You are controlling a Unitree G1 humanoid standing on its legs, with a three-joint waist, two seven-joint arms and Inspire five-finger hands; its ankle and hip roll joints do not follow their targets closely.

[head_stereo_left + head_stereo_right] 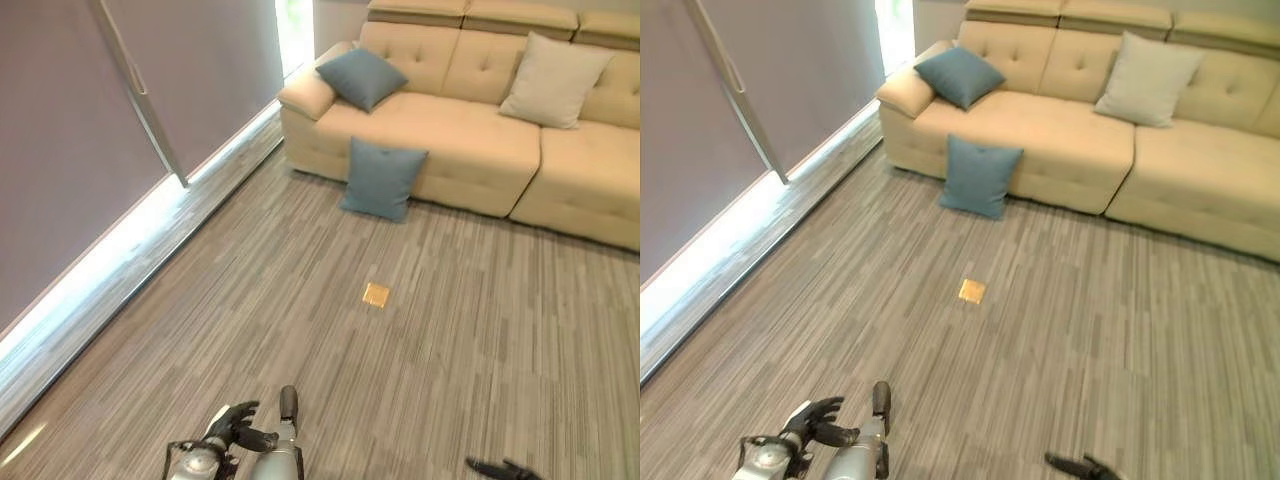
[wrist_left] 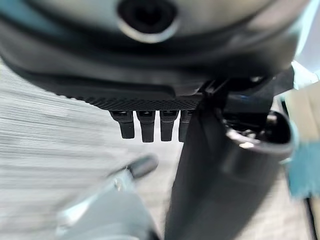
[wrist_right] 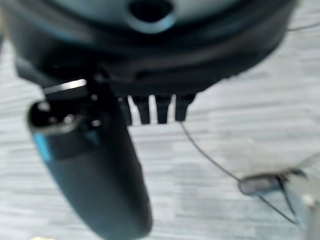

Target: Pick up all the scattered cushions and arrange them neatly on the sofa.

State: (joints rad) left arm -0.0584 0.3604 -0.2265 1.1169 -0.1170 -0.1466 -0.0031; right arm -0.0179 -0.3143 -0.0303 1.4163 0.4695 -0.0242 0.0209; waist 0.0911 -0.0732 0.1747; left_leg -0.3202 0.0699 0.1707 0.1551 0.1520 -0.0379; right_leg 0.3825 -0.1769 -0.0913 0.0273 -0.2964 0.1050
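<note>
A blue cushion [image 1: 382,178] stands on the carpet, leaning against the front of the cream sofa [image 1: 470,150]. A second blue cushion [image 1: 362,77] rests on the seat by the sofa's left armrest. Further right, a beige cushion [image 1: 555,80] leans on the backrest. My left hand [image 1: 235,425] hangs low over the carpet near me, far from the cushions. Its fingers [image 2: 150,125] are straight and hold nothing. My right hand [image 1: 505,468] shows at the bottom edge, with its fingers [image 3: 155,107] straight over bare carpet and nothing in them.
A small gold floor plate [image 1: 376,294] lies in the striped carpet between me and the sofa. On the left runs a wall of grey blinds [image 1: 70,150] with a bright sill strip and a slanted metal rail [image 1: 140,95]. Open carpet stretches ahead.
</note>
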